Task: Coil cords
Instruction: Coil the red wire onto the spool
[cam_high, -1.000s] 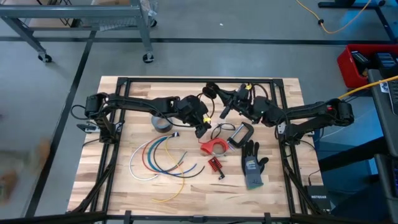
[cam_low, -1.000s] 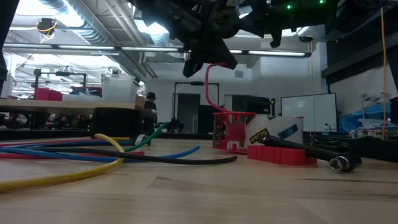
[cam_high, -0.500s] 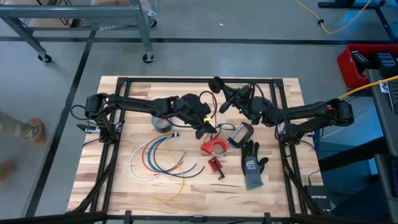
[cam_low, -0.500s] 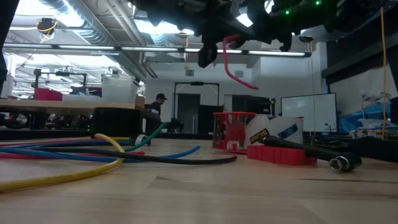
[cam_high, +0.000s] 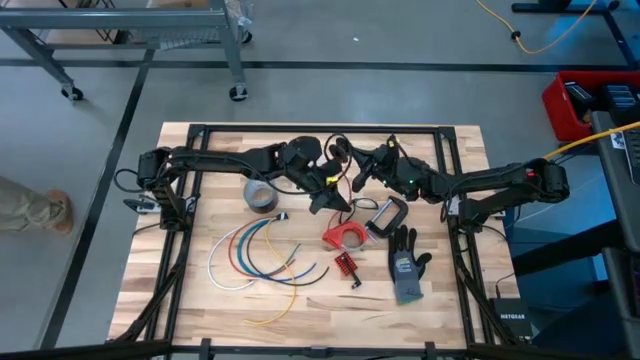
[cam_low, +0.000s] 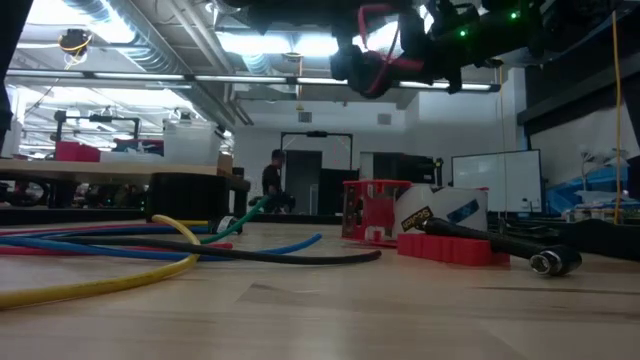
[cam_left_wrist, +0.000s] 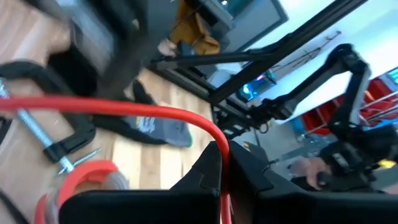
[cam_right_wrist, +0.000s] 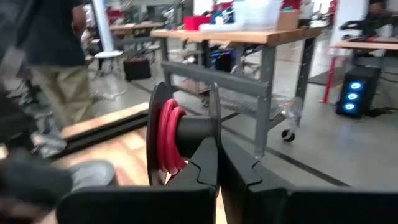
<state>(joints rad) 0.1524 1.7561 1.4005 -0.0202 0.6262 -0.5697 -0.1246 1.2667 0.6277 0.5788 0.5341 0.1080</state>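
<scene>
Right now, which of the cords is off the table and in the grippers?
The red cord. The left gripper pinches it and it is wound on the spool held by the right gripper; the white, blue, green and yellow cords lie loose on the table.

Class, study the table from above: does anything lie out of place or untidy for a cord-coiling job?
Yes. The loose cords still sprawl in open arcs on the table instead of coils. Only the red cord is wound on a spool, held aloft between the left pincer and right pincer.
</scene>
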